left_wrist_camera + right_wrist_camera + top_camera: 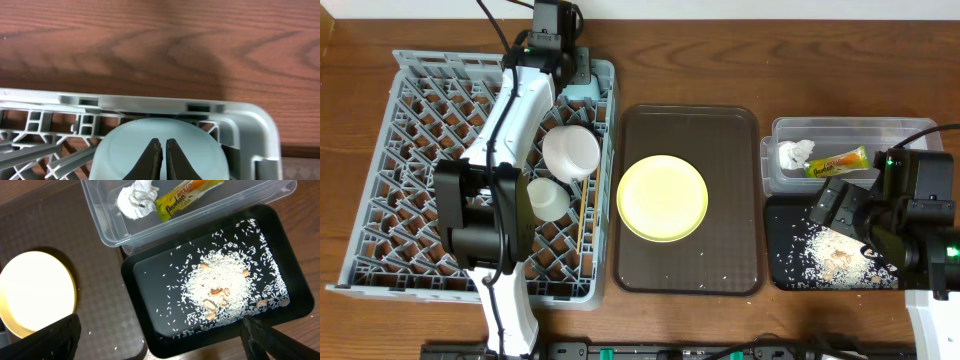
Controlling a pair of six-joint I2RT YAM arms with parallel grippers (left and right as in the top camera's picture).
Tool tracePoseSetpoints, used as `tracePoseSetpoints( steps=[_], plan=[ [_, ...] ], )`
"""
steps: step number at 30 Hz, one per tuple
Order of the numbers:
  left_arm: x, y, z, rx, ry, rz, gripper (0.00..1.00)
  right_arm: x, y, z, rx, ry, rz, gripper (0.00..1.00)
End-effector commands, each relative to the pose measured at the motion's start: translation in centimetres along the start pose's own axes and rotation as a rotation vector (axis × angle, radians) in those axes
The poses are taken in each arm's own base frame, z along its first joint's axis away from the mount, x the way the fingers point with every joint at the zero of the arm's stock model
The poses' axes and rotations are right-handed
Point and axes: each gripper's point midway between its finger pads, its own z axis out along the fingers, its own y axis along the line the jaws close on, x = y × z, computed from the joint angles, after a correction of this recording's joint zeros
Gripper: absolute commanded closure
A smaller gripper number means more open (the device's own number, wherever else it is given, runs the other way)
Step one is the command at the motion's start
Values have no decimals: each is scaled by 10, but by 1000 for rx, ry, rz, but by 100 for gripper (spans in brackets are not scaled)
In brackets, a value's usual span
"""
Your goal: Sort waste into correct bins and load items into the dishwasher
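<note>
left pincer is pressed together, tips all but touching, with nothing visible between them. it hangs nose-down over the far corner of the dish rack. directly beneath its tips sits the light blue bowl, tucked against the rack wall; you can't tell from here whether the tips touch it. that arm is stretched long across the rack. the white bowl, the small cup and the chopsticks lie behind the pincer, toward the arm's base.

right pincer is spread wide, one finger at each edge of its own view, pointing down over the black tray. the rice scraps lie right under it. the clear tub, holding the napkin and the wrapper, is just beyond its tips.

by my reading, what's left for you to load is the yellow-green plate. it lies off to the right pincer's left, flat on the brown serving tray, between the two pincers. expect it to be stiff, light and smooth, probably slippery. it sits flush, so there's little to get under. go for the rim on the side nearest the pincer you choose, one finger over the edge and one beneath. pinch firmly, or it may swing and slip. a few stray grains sit on the serving tray near the plate.
</note>
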Motion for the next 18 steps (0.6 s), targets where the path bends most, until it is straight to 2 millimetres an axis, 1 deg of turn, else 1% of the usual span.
tracePoseSetpoints(
  steps=[1,5,8,9,11,13,17,18],
  plan=[
    [7,8,5,-20,32,7,93,-2,-3,-1,8,-8,-2,1],
    [33,10,1,-30,140,11,92,-2,-2,-1,8,-8,-2,1],
    [50,13,-13,-39,217,15,92,-2,-2,-1,8,-8,-1,1],
    [52,14,-20,-41,227,16,92,-2,-2,-1,8,-8,-1,1],
    [50,15,-36,-41,227,15,93,-2,-2,-1,8,-8,-2,1],
    [41,15,-58,-37,197,13,92,-2,-2,-1,8,-8,-1,1],
    [17,10,-113,-14,91,-35,92,-2,-2,-1,8,-8,-1,1],
    [13,2,-133,25,67,-36,92,-2,-2,-1,8,-8,-2,1]
  ],
)
